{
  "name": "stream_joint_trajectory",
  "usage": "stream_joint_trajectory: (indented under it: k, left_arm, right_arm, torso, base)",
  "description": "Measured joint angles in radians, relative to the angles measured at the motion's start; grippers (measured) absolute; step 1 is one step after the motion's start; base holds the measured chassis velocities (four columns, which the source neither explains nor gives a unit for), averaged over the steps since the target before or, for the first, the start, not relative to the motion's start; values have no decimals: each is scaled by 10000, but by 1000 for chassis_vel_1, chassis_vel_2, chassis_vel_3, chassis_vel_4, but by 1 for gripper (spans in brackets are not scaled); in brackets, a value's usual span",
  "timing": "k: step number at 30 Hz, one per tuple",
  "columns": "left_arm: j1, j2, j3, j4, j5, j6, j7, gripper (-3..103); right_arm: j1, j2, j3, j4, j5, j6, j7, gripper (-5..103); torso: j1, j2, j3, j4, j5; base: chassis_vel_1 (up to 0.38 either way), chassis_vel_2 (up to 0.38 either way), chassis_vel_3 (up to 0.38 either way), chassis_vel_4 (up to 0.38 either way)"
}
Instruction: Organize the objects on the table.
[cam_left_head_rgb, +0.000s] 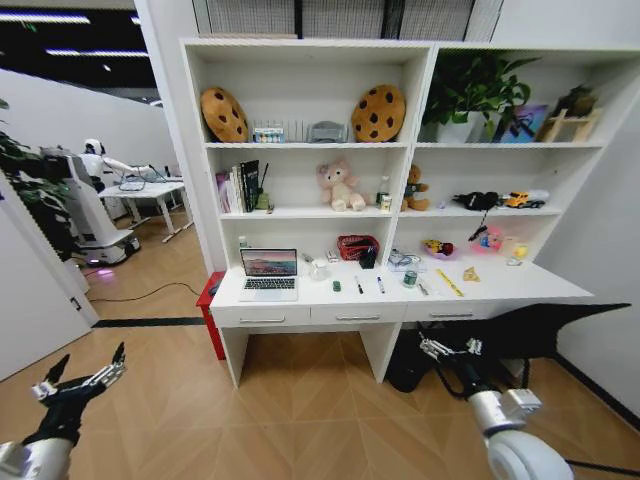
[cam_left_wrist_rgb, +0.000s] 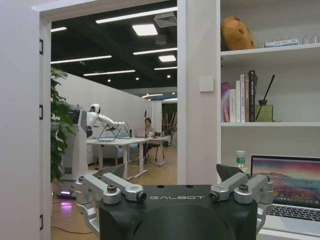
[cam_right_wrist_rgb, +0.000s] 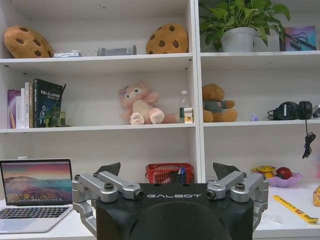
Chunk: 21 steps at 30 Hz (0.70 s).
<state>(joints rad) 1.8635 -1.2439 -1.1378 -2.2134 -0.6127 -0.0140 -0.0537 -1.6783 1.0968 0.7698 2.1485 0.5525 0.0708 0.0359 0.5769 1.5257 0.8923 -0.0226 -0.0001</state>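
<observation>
Head view: both released end effectors, left (cam_left_head_rgb: 85, 377) and right (cam_left_head_rgb: 447, 347), hang before table (cam_left_head_rgb: 300, 295).

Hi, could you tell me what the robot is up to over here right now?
Nothing is being handled at the moment. The robot stands back from the long white desk, with both arms held low over the wooden floor. The left claw and right claw are both open and empty. On the desk, the open silver laptop, the yellow ruler and the pens lie untouched.
</observation>
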Motion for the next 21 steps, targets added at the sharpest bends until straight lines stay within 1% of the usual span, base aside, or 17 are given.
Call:
stream_joint_trajectory:
  k: [7,21]
  left_arm:
    - [-30,2,7,-52,-12,-15,41,100]
    - [-78,-133,158,-110,214,24,-12,100]
  right_arm:
    - [-241,79,-29,109,-310,187,-235,100]
    - [-271,168,-79,74,-431,257,-249,100]
  torso:
    - [0,0,1,-1,1]
    - [0,0,0,-1,0]
  base:
    - [0,0,0,0]
    - [0,0,0,0]
